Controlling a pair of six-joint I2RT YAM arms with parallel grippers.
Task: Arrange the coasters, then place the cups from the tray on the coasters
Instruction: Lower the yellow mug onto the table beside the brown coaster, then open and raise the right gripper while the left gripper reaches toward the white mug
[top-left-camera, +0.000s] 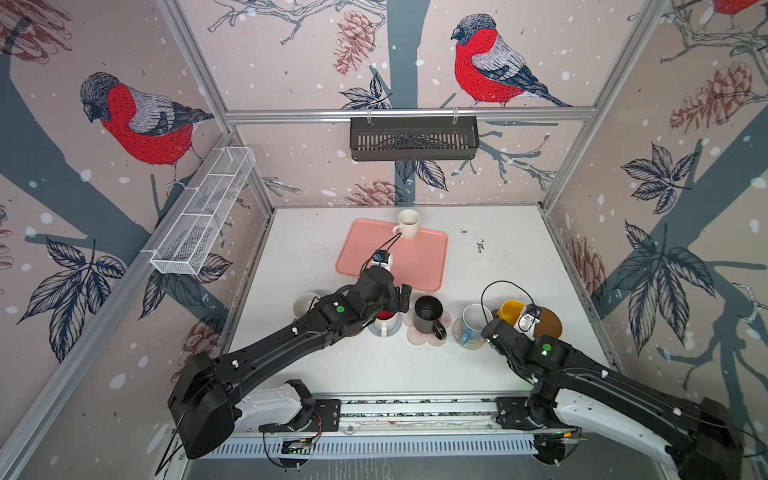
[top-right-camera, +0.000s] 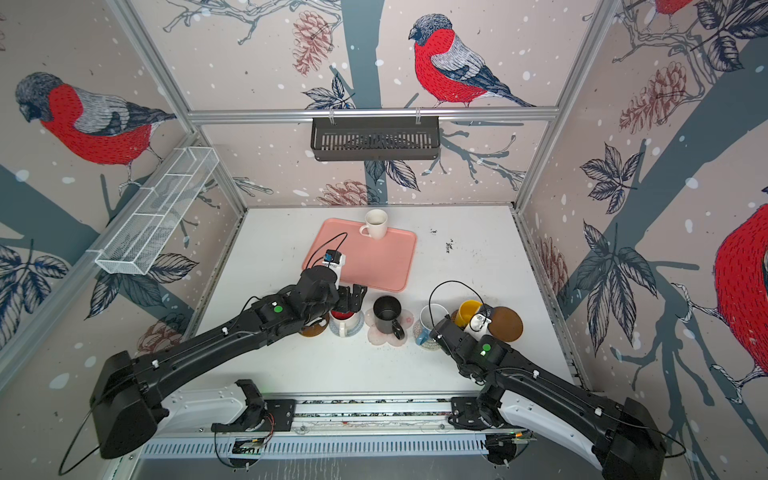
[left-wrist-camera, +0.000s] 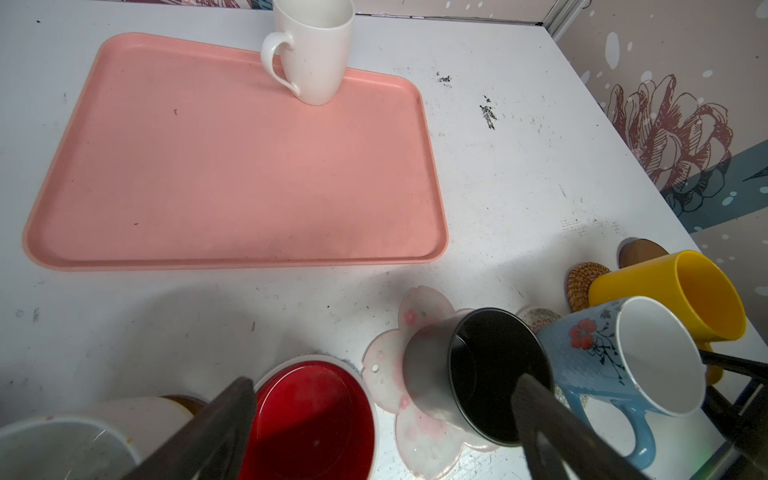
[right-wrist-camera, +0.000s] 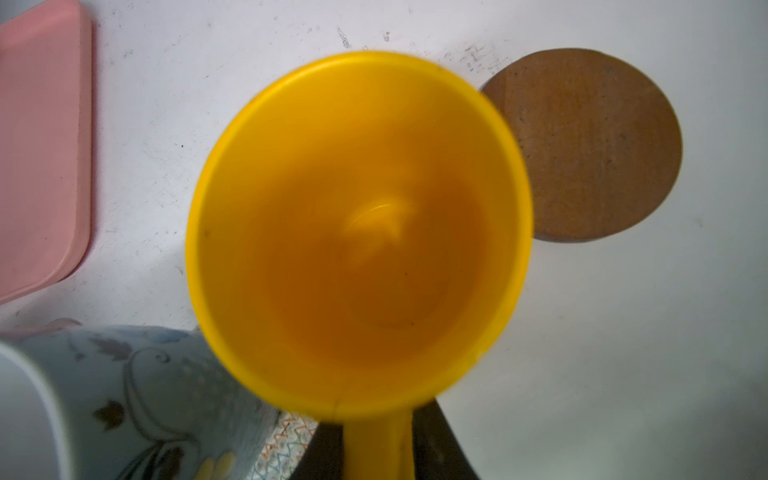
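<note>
A plain white cup stands alone at the far edge of the pink tray. My right gripper is shut on the handle of the yellow cup, which sits over the rattan coaster. Beside it lies a bare brown coaster. My left gripper hangs open and empty above the red-inside cup and the black cup, which stands on the flower coaster. The blue-handled cup stands on a woven coaster.
A white cup stands at the row's left end, partly under my left arm. A black slotted basket hangs on the back wall and a white wire rack on the left wall. Metal posts edge the white table.
</note>
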